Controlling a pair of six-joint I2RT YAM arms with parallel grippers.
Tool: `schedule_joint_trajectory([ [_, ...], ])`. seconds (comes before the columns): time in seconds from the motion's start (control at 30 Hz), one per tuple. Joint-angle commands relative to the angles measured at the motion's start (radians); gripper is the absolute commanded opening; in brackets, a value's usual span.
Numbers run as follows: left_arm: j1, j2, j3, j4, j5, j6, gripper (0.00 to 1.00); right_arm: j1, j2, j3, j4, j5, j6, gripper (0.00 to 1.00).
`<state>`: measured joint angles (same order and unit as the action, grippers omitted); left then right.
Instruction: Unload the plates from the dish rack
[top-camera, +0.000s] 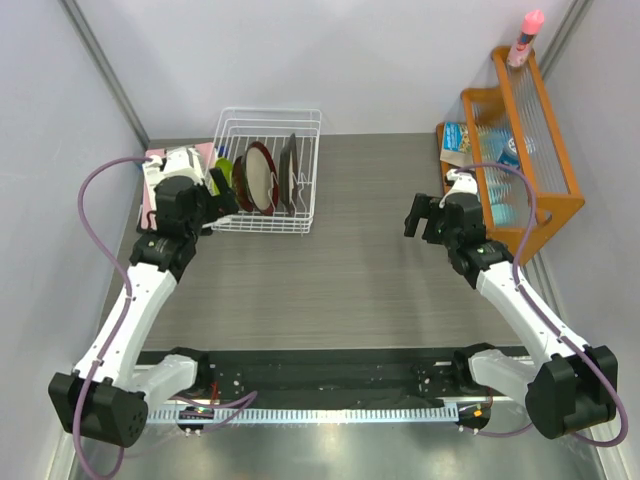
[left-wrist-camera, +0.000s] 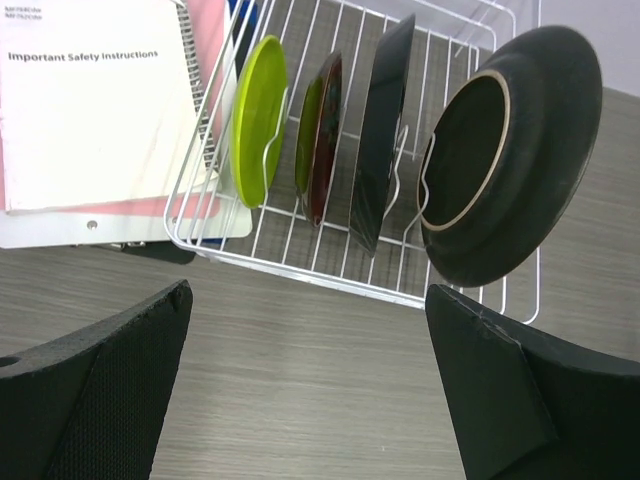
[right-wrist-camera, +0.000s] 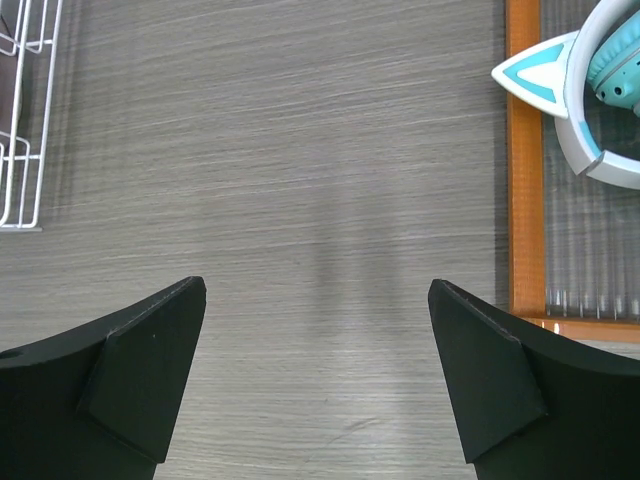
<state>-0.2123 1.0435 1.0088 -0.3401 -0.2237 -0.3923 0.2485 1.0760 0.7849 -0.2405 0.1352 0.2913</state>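
The plates (top-camera: 262, 178) stand on edge in the dish rack (top-camera: 262, 226), upper left of the overhead view. The left gripper (top-camera: 222, 204), jaws apart and empty, sits just beside it; the right gripper (top-camera: 420, 216), likewise spread, is well apart.

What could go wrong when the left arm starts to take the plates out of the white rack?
The plates stand on edge close together, so a finger of the open left gripper may knock a neighbour. A rim could also catch a prong and drag the wire dish rack.
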Motion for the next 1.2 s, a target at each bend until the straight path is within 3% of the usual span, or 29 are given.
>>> schedule_joint_trajectory([
  [0.0, -0.002, 0.026, 0.057, -0.026, 0.004, -0.005, 1.00, 0.003, -0.002, 0.027, -0.017, -0.014, 0.000, 1.00],
  [0.37, -0.002, 0.104, 0.117, 0.002, 0.109, 0.036, 0.99, 0.005, 0.024, 0.045, -0.016, -0.013, 0.000, 1.00],
  [0.43, -0.004, 0.131, 0.140, 0.013, 0.104, 0.049, 0.88, 0.005, 0.036, 0.051, -0.014, -0.014, 0.000, 1.00],
  [0.5, -0.021, 0.156, 0.165, 0.035, 0.090, 0.062, 0.85, 0.003, 0.047, 0.056, -0.013, -0.017, -0.001, 1.00],
  [0.53, -0.028, 0.171, 0.172, 0.053, 0.055, 0.072, 0.87, 0.003, 0.056, 0.057, -0.013, -0.017, -0.001, 1.00],
  [0.63, -0.084, 0.251, 0.231, 0.067, 0.017, 0.108, 0.77, 0.003, 0.071, 0.057, -0.003, -0.019, -0.006, 1.00],
  [0.7, -0.142, 0.323, 0.290, 0.069, -0.041, 0.124, 0.82, 0.003, 0.082, 0.054, 0.004, -0.017, -0.007, 1.00],
  [0.9, -0.292, 0.524, 0.445, 0.110, -0.264, 0.211, 0.79, 0.003, 0.128, 0.065, 0.026, -0.057, -0.003, 1.00],
  [1.03, -0.338, 0.613, 0.520, 0.128, -0.324, 0.240, 0.82, 0.003, 0.139, 0.068, 0.043, -0.068, -0.001, 1.00],
  [1.17, -0.393, 0.671, 0.553, 0.180, -0.408, 0.296, 0.77, 0.002, 0.144, 0.065, 0.046, -0.060, -0.009, 1.00],
])
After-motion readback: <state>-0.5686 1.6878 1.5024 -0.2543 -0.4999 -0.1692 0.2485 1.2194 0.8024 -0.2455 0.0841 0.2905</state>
